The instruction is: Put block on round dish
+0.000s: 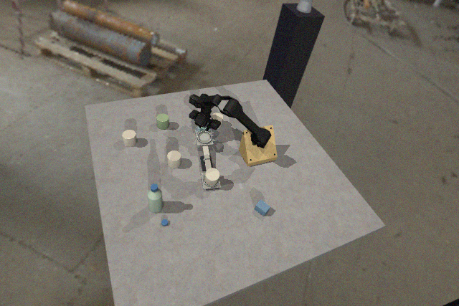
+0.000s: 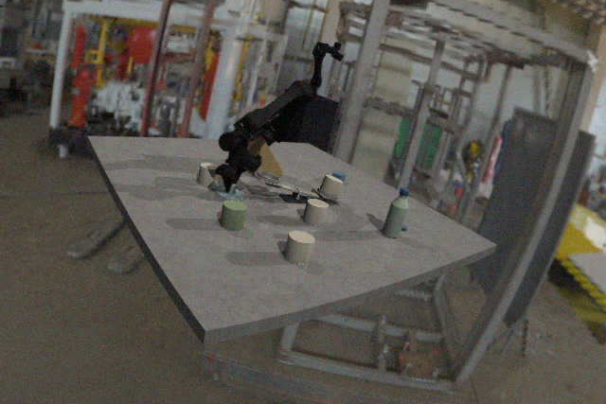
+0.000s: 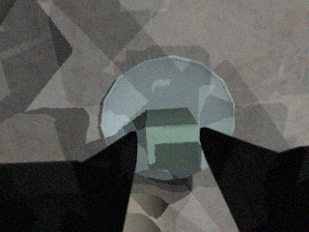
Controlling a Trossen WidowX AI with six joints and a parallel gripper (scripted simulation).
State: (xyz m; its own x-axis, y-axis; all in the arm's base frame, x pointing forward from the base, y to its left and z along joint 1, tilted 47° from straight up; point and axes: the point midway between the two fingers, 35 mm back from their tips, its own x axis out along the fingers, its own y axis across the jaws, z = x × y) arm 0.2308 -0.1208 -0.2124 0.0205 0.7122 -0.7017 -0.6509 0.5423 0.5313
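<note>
The green block (image 3: 175, 157) sits at the round dish (image 3: 169, 72) (image 2: 240, 194), over its lower half in the wrist view. My gripper (image 3: 168, 135) (image 2: 229, 189) is open low around the block, with a thin gap beside the left finger; the right finger is very close. Exact contact under the block is hidden. One cream cup (image 1: 211, 175) (image 2: 330, 187) stands on the near end of the balance (image 1: 206, 154). The balance's other end, with its ring (image 1: 204, 137), bears no cup. Another cream cup (image 1: 217, 116) (image 2: 205, 175) stands on the table beside the dish, partly behind the arm.
Two more cream cups (image 1: 129, 137) (image 1: 173, 159) and a green cylinder (image 1: 162, 121) (image 2: 233, 215) stand on the table. A bottle (image 1: 155, 199) (image 2: 396, 216), a small blue cap (image 1: 164, 222) and a blue block (image 1: 262, 208) are farther off. The yellow wedge (image 1: 259, 154) is under the arm.
</note>
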